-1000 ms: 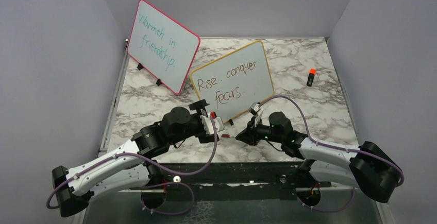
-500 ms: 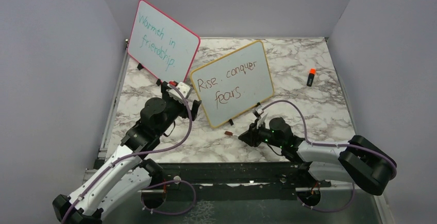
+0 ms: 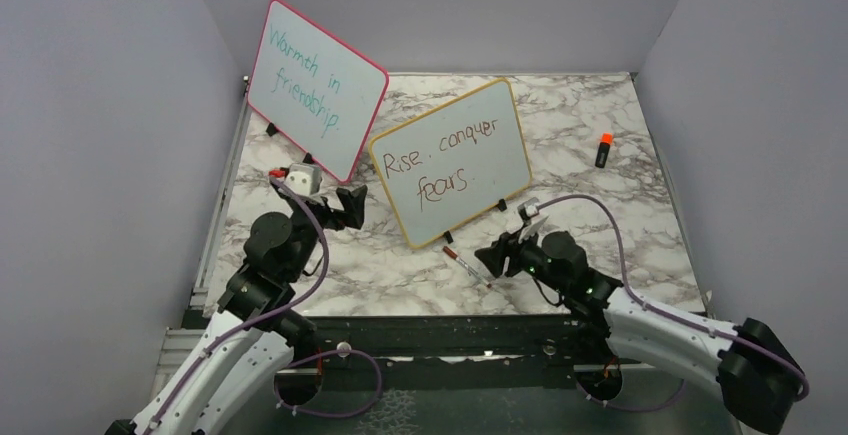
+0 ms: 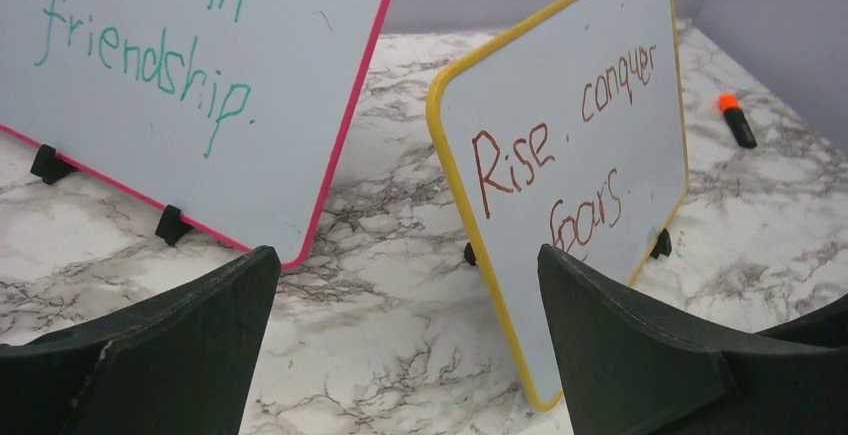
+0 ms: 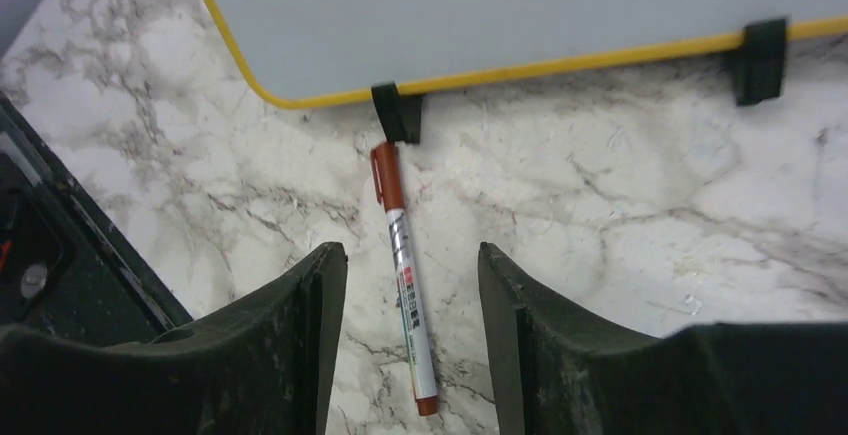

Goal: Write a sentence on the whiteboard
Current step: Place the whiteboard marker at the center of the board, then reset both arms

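**Loose pen [image 5: 405,285] at the whiteboard [image 3: 503,160]**

The whiteboard stands tilted mid-tabletop [image 3: 600,225], its sentence [image 3: 443,187] facing the arms. A pink board [image 3: 315,90] stands just behind-left, its corner close by. The pen lies at the whiteboard's foot below and beyond the half-parted, empty jaws of the right pincer [image 5: 410,255]. The left pincer [image 4: 405,255] gapes wide and empty before both boards. A marker [image 3: 604,150] lies far right on open marble. Grey walls [image 3: 100,155] close three sides.
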`<action>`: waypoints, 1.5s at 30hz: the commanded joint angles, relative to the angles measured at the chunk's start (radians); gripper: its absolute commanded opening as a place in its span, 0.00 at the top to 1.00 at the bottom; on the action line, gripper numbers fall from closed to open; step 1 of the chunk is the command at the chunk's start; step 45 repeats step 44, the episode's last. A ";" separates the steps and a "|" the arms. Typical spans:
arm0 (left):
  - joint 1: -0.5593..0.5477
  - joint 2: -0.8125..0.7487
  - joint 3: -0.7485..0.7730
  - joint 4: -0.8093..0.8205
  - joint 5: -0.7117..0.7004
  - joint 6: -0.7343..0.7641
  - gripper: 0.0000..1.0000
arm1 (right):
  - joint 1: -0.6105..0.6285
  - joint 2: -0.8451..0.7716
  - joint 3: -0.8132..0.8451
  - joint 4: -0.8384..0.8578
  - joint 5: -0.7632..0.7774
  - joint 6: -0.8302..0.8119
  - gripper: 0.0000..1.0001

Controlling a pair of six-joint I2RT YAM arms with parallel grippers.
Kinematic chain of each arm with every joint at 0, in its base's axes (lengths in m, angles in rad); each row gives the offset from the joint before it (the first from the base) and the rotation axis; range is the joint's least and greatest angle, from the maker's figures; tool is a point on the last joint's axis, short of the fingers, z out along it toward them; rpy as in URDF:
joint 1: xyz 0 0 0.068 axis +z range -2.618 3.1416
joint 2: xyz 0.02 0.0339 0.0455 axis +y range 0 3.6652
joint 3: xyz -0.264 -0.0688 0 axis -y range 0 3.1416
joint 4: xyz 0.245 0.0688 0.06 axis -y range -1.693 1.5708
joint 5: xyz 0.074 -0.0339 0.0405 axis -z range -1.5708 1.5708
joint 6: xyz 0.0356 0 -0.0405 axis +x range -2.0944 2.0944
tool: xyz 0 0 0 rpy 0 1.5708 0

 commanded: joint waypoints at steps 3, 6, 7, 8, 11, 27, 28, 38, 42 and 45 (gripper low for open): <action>0.007 -0.124 -0.027 0.030 -0.128 -0.078 0.01 | 0.002 -0.304 0.198 -0.449 0.327 -0.024 0.34; 0.008 -0.186 -0.028 0.020 -0.144 -0.025 0.01 | 0.002 -0.412 0.321 -0.605 0.458 -0.061 0.03; 0.008 -0.208 -0.031 0.021 -0.173 -0.032 0.01 | 0.003 -0.437 0.361 -0.646 0.506 -0.071 0.01; 0.008 -0.235 -0.037 0.021 -0.203 -0.045 0.01 | 0.002 -0.459 0.402 -0.689 0.560 -0.073 0.00; 0.008 -0.314 -0.057 0.024 -0.271 -0.055 0.01 | 0.001 -0.502 0.520 -0.808 0.673 -0.073 0.00; 0.028 -0.489 -0.025 0.003 -0.376 -0.200 0.01 | 0.001 -0.764 0.590 -0.916 0.877 -0.184 0.00; 0.035 -0.488 -0.022 0.000 -0.362 -0.180 0.01 | 0.001 -0.781 0.583 -0.909 0.874 -0.188 0.00; 0.173 -0.488 -0.042 0.030 -0.222 -0.133 0.01 | 0.002 -0.765 0.572 -0.910 0.870 -0.192 0.00; 0.212 -0.489 -0.045 0.039 -0.192 -0.130 0.01 | 0.002 -0.760 0.571 -0.911 0.870 -0.193 0.00; 0.215 -0.489 -0.043 0.035 -0.178 -0.123 0.01 | 0.001 -0.761 0.570 -0.910 0.869 -0.194 0.00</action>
